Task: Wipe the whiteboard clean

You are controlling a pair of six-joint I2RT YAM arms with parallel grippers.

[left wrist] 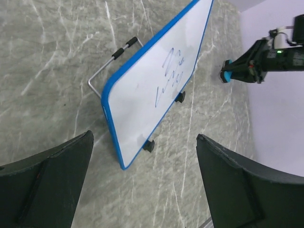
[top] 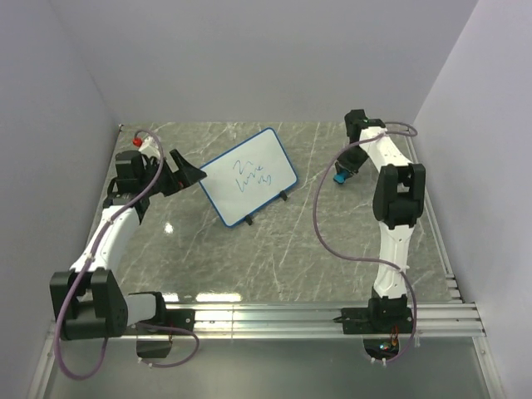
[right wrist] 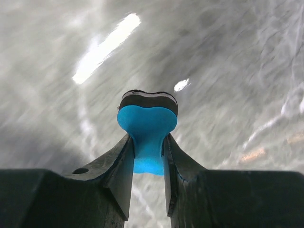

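The whiteboard (top: 248, 176), white with a blue rim and dark blue scribbles, stands tilted on small black feet at the table's middle back; it also shows in the left wrist view (left wrist: 156, 78). My left gripper (top: 189, 174) is open just left of the board's left corner, not touching it; its fingers (left wrist: 52, 175) frame the board's near corner. My right gripper (top: 345, 173) is shut on the blue-black eraser (right wrist: 147, 124), squeezing its blue foam, low over the table right of the board. The eraser also shows in the left wrist view (left wrist: 227, 75).
A wire stand (left wrist: 107, 64) props the board from behind. White walls close in the grey marble table (top: 274, 249) on three sides. A metal rail (top: 291, 316) runs along the near edge.
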